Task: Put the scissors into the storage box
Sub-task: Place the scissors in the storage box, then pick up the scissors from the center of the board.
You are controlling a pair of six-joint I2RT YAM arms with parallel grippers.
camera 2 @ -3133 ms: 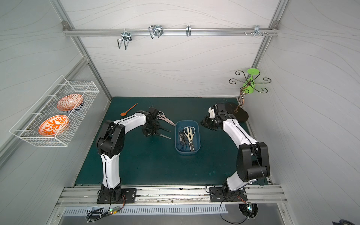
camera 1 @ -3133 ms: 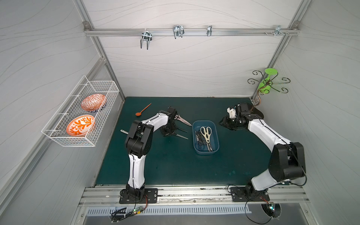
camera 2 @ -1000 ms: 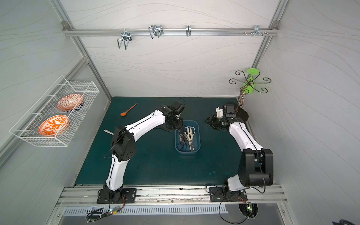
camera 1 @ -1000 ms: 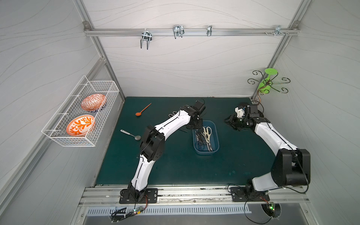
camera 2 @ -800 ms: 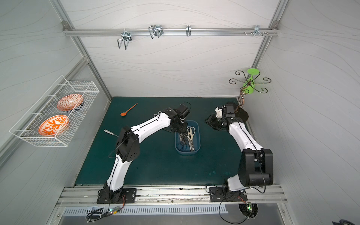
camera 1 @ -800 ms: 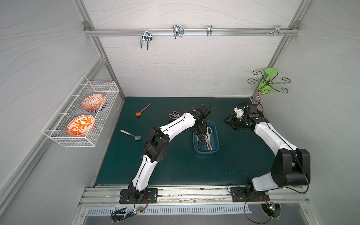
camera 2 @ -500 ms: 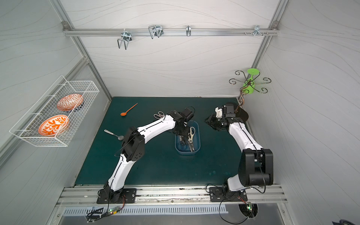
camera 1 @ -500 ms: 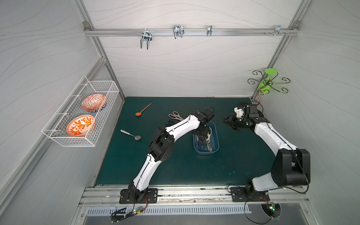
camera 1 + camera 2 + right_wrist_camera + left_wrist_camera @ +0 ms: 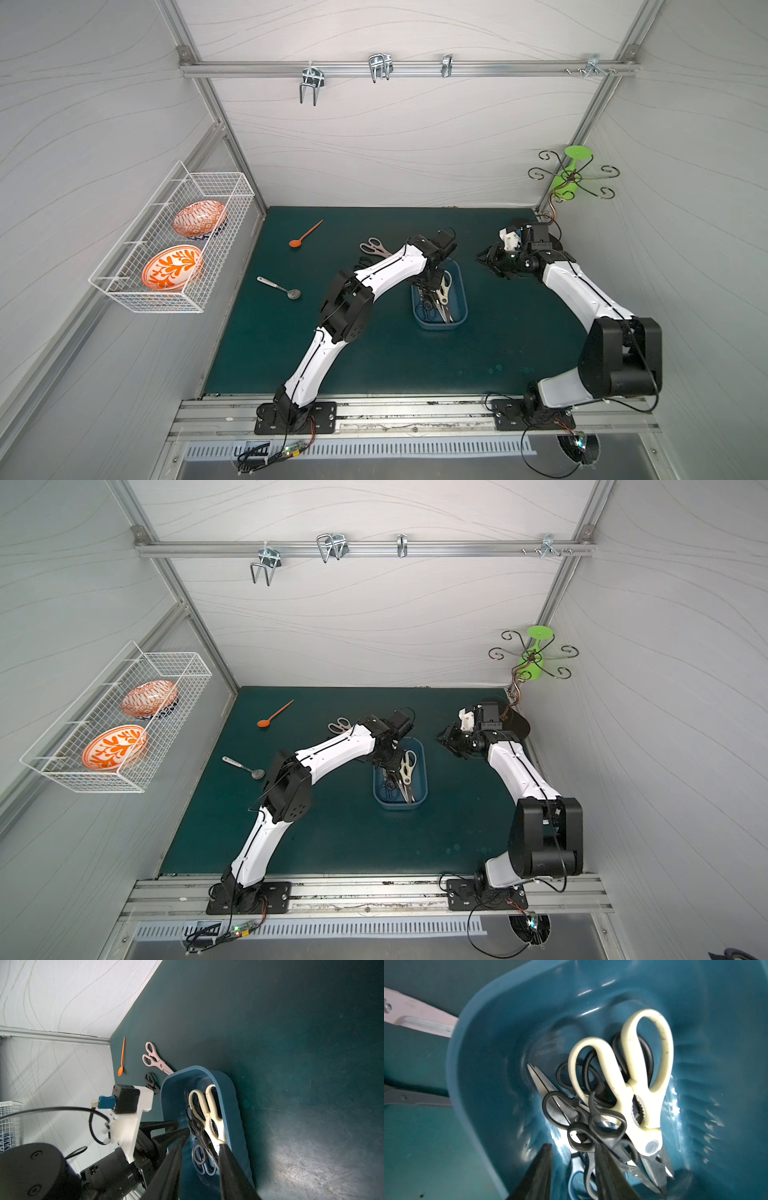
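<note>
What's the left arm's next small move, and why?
Probably lift the left gripper straight up out of the box. Its jaws stand apart with nothing held between them; the black scissors under them lie on the pile. Pink scissors and another black pair lie on the mat beside the box, so it should clear the rim before reaching for them.

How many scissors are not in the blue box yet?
2. A pink pair lies beside the box, at its far corner. A black pair lies right next to it, by the left arm. The arm may hide more.
</note>
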